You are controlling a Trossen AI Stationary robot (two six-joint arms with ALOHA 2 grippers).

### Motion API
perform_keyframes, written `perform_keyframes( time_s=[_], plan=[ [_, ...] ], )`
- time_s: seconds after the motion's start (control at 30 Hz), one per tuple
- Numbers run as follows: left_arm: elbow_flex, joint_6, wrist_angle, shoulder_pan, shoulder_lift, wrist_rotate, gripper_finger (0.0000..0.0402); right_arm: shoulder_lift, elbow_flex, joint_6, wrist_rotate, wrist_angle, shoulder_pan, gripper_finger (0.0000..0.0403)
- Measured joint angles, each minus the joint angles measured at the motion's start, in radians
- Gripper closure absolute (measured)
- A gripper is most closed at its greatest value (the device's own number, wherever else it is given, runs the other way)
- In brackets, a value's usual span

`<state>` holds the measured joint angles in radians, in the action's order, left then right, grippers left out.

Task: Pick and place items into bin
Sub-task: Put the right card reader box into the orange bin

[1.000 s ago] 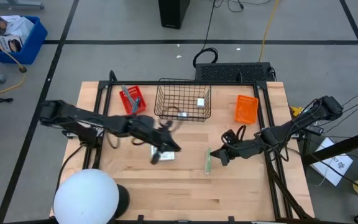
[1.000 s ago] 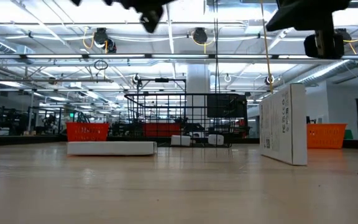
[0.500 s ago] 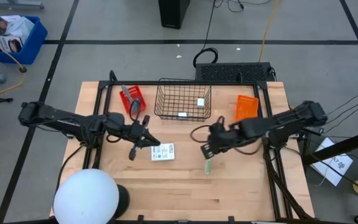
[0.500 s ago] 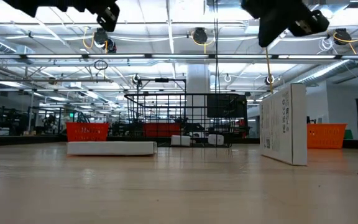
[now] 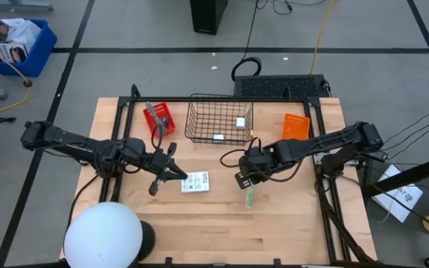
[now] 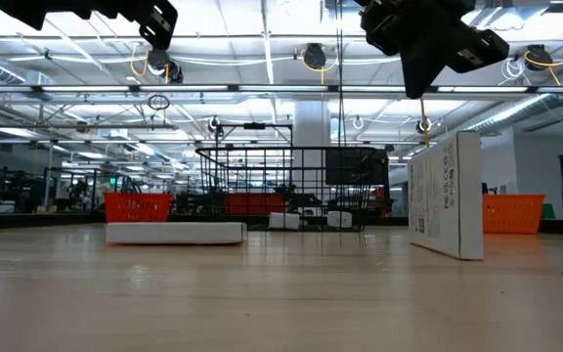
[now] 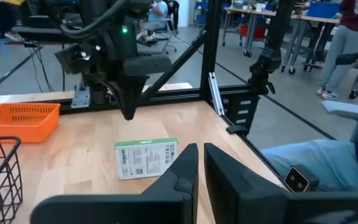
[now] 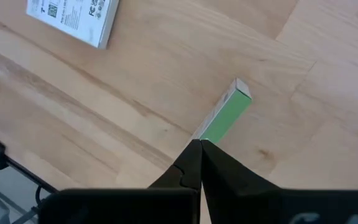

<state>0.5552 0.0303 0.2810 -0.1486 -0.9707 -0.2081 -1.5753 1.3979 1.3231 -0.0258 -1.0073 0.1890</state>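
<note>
A flat white printed packet lies on the wooden table; it also shows in the low view. A second packet with a green edge stands on its long edge. My right gripper is shut and hangs above this packet's top edge, clear of it. My left gripper is shut, raised above the table just left of the flat packet. A wire basket at the far side holds a small white cube and another small white item.
A red bin with a grey tool in it stands left of the basket, and an orange bin stands to its right. A white dome sits at the near left corner. Bare wood lies along the near edge.
My left gripper has drawn back toward the table's left edge, off the flat packet, which stays where it lay. My right gripper has turned and now hangs over the standing packet's end.
</note>
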Motion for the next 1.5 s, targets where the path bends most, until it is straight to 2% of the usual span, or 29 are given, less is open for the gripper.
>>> perform_keyframes(
  time_s=[0.5, 0.63, 0.9, 1.07, 1.27, 1.5],
  plan=[
    [0.0, 0.008, -0.001, 0.0, 0.0, 0.0, 0.0371, -0.004, 0.0, 0.011, -0.002, 0.008, 0.009, 0.0398],
    [0.0, 0.009, -0.001, 0.0, 0.0, 0.0, 0.0371, -0.004, 0.0, 0.003, 0.0, 0.008, 0.009, 0.036],
    [0.0, 0.012, -0.014, 0.0, 0.0, 0.0, 0.0371, -0.004, -0.083, 0.031, -0.018, 0.082, 0.009, 0.0226],
    [0.0, 0.012, -0.018, -0.006, 0.0, 0.0, 0.0371, -0.004, -0.147, 0.045, -0.056, 0.169, 0.009, 0.0168],
    [0.0, 0.003, -0.018, -0.035, 0.0, 0.0, 0.0371, -0.004, -0.207, 0.06, -0.084, 0.199, 0.009, 0.015],
    [0.001, -0.003, -0.018, -0.045, 0.0, 0.007, 0.0371, -0.004, -0.281, 0.071, -0.127, 0.324, 0.001, 0.0164]
  ],
)
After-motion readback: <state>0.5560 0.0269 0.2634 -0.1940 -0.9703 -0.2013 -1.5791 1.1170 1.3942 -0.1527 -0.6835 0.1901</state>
